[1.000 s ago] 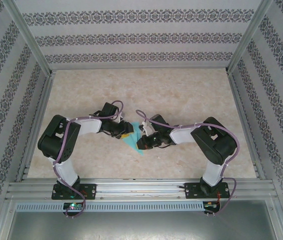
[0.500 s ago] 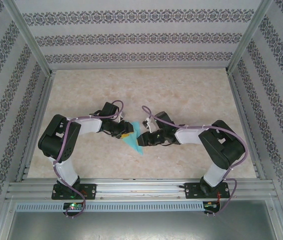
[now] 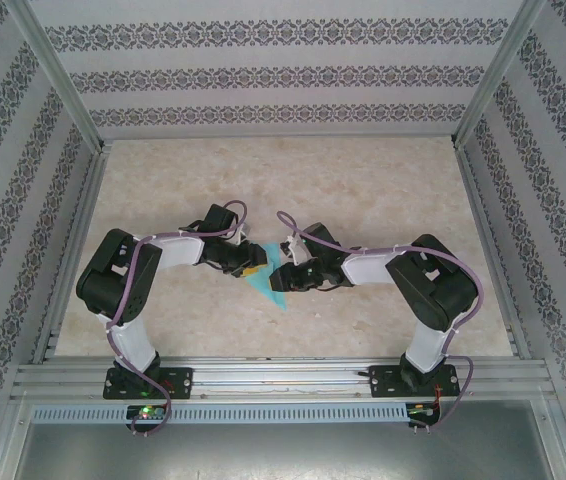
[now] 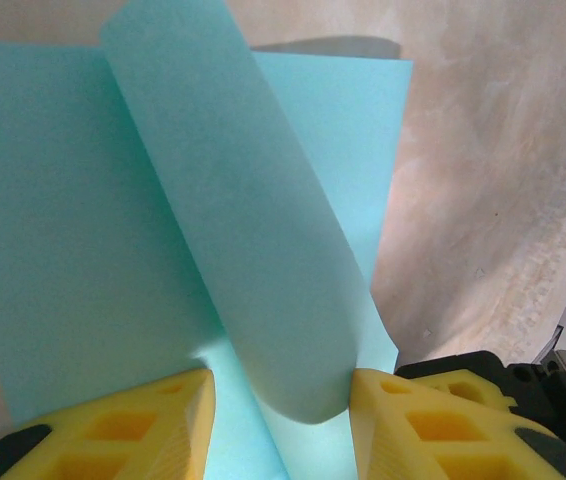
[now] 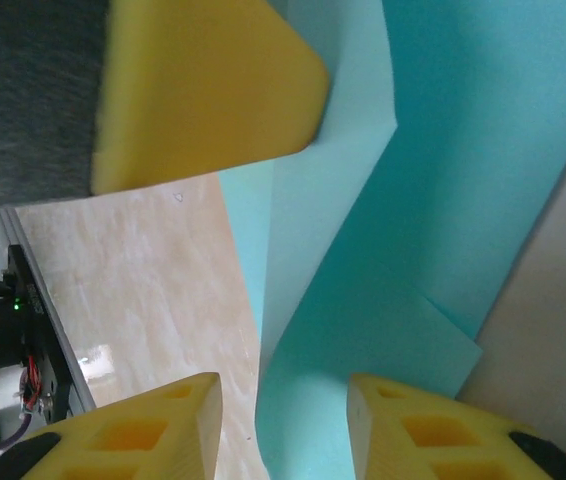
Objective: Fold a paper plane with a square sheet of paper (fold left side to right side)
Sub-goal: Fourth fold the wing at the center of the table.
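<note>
Right hand (image 5: 283,388) newly open at the paper (image 3: 275,293) edge; left hand (image 4: 281,382) open astride its curl (image 4: 253,250); broad tabletop (image 3: 293,190) around.

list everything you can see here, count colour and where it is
square sheet of paper: one, light turquoise, partly folded, lying on the table between the two grippers, one flap curling upward
table: one, beige marbled top, under the paper and arms
walls: three, white with dark patterned bands, at the left, back and right of the table
frame rail: one, silver metal, along the near edge, carrying both arm bases
left arm, right arm: two, black and white with purple cables, reaching inward from the near rail
left gripper: one, yellow fingers, open, at the paper's left side with the raised flap between its fingers
right gripper: one, yellow fingers, open, over the paper's right side
</note>
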Available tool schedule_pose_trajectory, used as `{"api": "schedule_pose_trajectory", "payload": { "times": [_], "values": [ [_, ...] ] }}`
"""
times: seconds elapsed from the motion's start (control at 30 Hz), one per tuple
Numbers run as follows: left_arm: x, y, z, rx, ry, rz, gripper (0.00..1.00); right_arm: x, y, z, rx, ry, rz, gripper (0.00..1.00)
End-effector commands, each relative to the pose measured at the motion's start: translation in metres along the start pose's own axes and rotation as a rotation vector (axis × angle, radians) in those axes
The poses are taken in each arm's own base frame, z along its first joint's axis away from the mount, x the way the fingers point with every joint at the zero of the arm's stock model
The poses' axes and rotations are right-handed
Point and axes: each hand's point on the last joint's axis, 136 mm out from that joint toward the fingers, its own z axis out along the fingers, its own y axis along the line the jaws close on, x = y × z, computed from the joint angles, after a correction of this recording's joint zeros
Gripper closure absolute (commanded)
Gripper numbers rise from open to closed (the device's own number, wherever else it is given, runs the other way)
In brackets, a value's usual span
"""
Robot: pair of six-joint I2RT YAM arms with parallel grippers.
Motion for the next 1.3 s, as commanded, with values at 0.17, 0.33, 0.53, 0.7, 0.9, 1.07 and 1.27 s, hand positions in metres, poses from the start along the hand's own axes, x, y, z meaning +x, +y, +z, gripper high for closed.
{"api": "schedule_pose_trajectory", "payload": {
  "times": [0.17,0.33,0.53,0.7,0.9,1.07,1.27],
  "values": [
    [0.008,0.023,0.008,-0.092,0.018,-0.023,0.59,-0.008,0.004,0.008,0.004,-0.011,-0.013,0.75],
    [0.009,0.024,0.008,-0.095,0.019,-0.024,0.59,-0.006,0.000,0.003,0.016,-0.015,-0.010,0.90],
    [0.008,0.025,0.008,-0.097,0.017,-0.024,0.59,-0.006,-0.007,-0.006,0.040,-0.023,-0.005,0.94],
    [0.009,0.025,0.008,-0.099,0.018,-0.025,0.59,-0.007,-0.010,-0.009,0.048,-0.025,-0.002,0.95],
    [0.009,0.026,0.009,-0.102,0.018,-0.026,0.59,-0.008,-0.015,-0.010,0.064,-0.020,-0.001,0.95],
    [0.009,0.026,0.009,-0.102,0.018,-0.027,0.59,-0.009,-0.020,-0.010,0.078,-0.018,0.004,0.94],
    [0.009,0.025,0.009,-0.100,0.018,-0.025,0.59,-0.010,-0.021,-0.010,0.087,-0.010,-0.002,0.94]
  ]
}}
